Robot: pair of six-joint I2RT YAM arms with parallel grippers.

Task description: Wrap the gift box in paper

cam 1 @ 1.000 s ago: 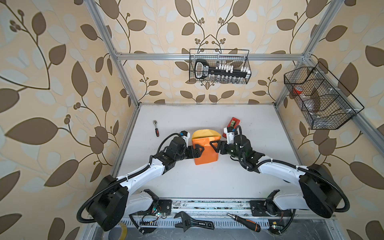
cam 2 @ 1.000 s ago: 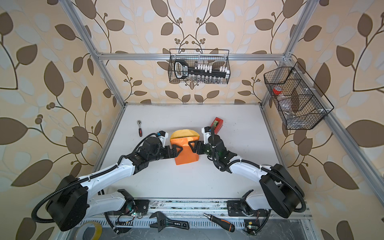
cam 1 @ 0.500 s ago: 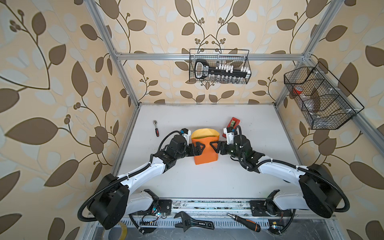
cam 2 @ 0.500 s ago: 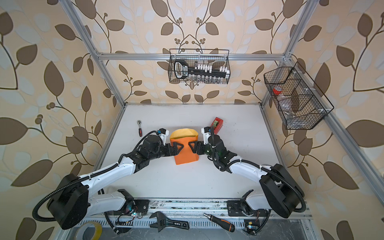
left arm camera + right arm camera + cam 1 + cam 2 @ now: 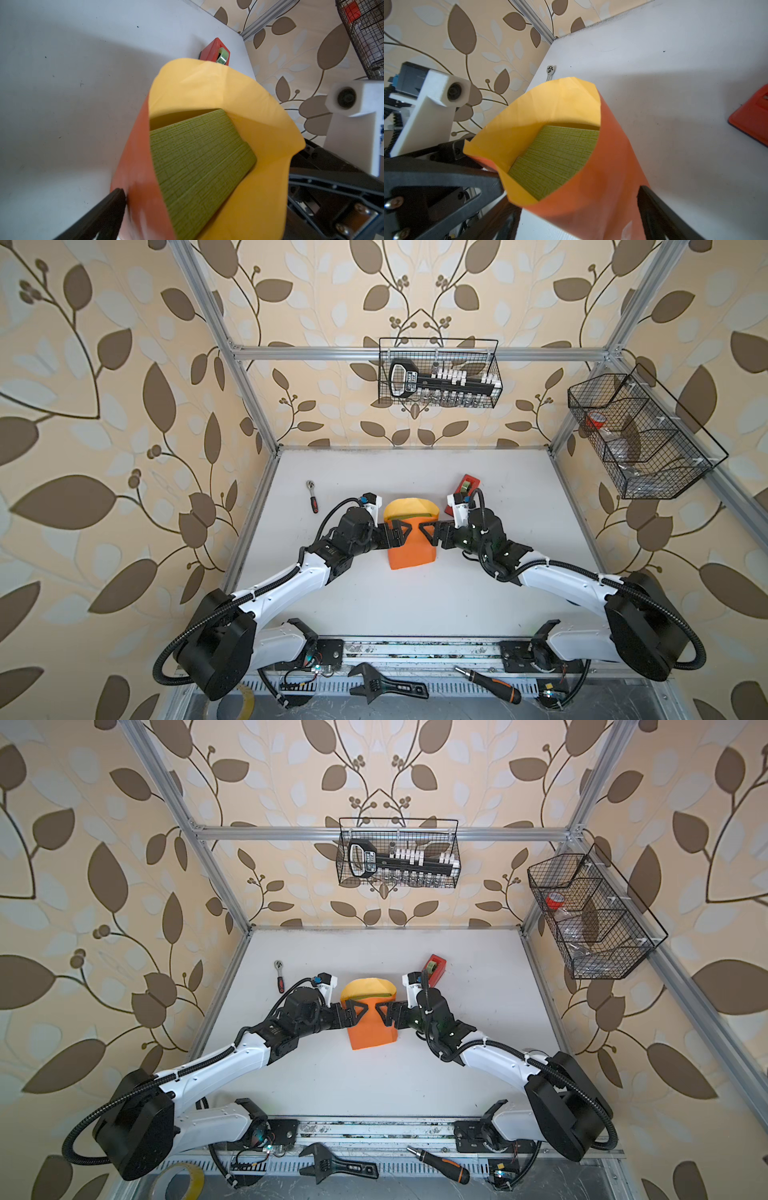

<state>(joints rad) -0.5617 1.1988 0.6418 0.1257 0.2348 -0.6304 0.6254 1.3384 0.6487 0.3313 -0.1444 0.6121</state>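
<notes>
The left arm (image 5: 286, 585) and right arm (image 5: 561, 580) stretch inward, held low. The left end effector (image 5: 397, 534) and right end effector (image 5: 428, 534) face each other closely, jaws spread wide.

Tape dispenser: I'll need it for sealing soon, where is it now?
In a top view the tape dispenser lies on the table, right of centre, just behind the right arm's wrist and right of the paper.

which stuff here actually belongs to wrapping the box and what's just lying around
For the job: gift box, paper, probably the tape dispenser for sealing.
Lying about: ratchet, adjustable wrench, screwdriver.
</notes>
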